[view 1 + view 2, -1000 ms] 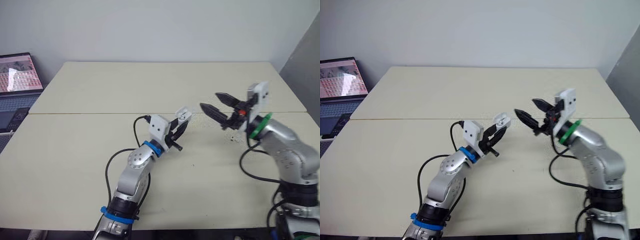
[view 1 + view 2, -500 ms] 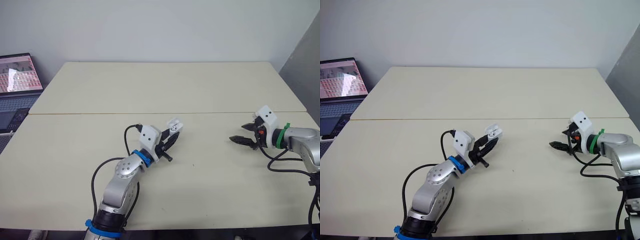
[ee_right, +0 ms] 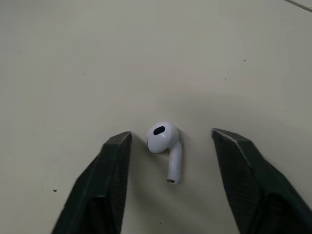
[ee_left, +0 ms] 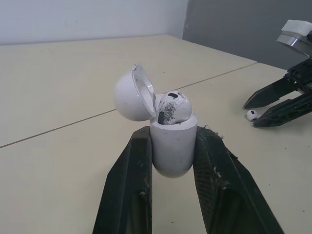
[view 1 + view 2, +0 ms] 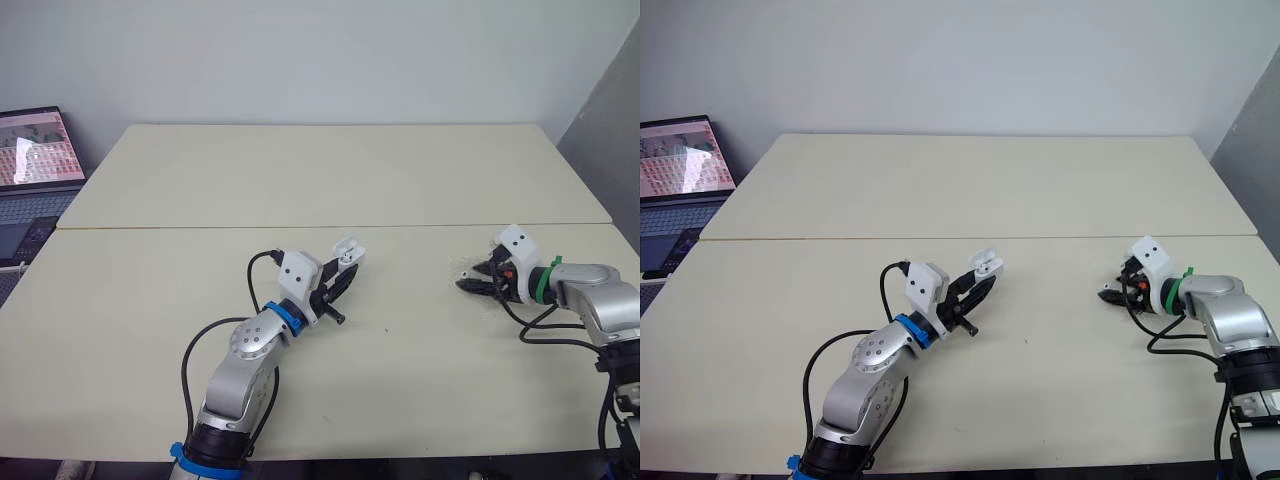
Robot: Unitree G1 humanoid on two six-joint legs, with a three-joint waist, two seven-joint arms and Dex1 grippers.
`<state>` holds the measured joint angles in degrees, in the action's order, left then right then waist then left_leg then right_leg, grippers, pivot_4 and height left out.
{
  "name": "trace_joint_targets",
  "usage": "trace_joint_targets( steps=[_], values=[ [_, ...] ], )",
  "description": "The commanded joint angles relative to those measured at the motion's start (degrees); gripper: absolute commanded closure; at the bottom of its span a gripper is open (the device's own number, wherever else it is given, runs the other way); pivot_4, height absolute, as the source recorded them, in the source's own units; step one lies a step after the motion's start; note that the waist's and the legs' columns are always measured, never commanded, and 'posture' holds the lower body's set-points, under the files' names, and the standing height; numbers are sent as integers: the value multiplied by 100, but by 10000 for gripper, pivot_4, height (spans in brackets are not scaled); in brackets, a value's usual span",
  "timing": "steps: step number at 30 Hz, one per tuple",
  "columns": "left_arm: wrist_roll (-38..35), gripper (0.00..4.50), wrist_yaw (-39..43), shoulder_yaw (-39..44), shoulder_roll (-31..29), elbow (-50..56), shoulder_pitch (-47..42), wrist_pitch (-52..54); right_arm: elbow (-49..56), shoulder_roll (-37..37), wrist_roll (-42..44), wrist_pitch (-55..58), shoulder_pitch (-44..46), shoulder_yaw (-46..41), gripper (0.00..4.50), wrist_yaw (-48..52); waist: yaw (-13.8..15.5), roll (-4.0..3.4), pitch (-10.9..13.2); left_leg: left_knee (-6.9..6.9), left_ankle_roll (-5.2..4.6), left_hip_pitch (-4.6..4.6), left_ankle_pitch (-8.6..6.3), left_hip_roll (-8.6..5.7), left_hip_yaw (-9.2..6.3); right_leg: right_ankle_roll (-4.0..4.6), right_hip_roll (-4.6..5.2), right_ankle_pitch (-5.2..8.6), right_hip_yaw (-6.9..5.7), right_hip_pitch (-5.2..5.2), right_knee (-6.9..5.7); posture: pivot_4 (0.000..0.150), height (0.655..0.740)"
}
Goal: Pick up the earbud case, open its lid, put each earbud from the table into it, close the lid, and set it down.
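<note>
Earbud [image 3: 165,146] flat on table [image 5: 300,180] — stem toward wrist of right gripper [image 5: 466,283]

Lower flanks of earbud case [image 4: 173,146] hidden behind fingers [image 4: 127,185] of left tool [image 4: 173,134], which clamps it. Stem of seated earbud [image 4: 170,108] sunk inside case, unseen; dark patch on its head perhaps grime, unclear. Second earbud [image 3: 163,141] on desk [image 5: 300,180] too small to make out in head views, lost among spread tips of right tool [image 5: 468,282]. Left wrist view: right tool body cut off by picture edge. Laptop [image 5: 35,165] cut off by left edge, screen content unreadable.
</note>
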<state>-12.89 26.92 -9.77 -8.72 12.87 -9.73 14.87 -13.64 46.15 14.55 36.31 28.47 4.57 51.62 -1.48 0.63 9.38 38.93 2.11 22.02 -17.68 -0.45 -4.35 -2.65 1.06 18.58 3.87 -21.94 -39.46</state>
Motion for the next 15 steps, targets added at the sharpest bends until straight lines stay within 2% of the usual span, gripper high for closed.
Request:
trace_joint_targets(
  steps=[1, 4, 9, 12, 15],
  values=[
    [-44, 37114, 0, -26, 17, 254, -43, -23, 218, 17, -13, -62, -75, -52, 30298, 154, 0, 0, 0, 0, 0, 0, 0, 0, 0, 0, 0, 0, 0, 0, 0, 1500, 7400],
    [-55, 37114, 2, -16, 15, 251, -46, -13, 354, 82, -33, -68, -161, -48, 40618, 225, 0, 0, 0, 0, 0, 0, 0, 0, 0, 0, 0, 0, 0, 0, 0, 1500, 7400],
    [-84, 37114, -3, 10, 18, 254, -43, 24, 716, 347, 73, -430, -390, -123, 41019, 745, 7, 0, 0, 0, 0, 1, 0, -1, 0, 0, 0, 0, -2, 0, 1, 1500, 7400],
    [-91, 37114, -5, 23, 18, 259, -45, 45, 1137, 657, 178, -1148, -684, -159, 41019, 1507, 12, 0, 0, 1, -1, 1, 0, -1, 0, 0, 1, 0, -2, 0, 1, 1500, 7400],
    [-103, 37114, 4, 35, 11, 254, -50, 64, 1651, 1287, 42, -1933, -1199, 30, 41019, 2454, 24, 0, 0, 1, -1, 1, 0, -1, -1, 0, 1, 0, -5, 0, 2, 1500, 7400]
  ],
)
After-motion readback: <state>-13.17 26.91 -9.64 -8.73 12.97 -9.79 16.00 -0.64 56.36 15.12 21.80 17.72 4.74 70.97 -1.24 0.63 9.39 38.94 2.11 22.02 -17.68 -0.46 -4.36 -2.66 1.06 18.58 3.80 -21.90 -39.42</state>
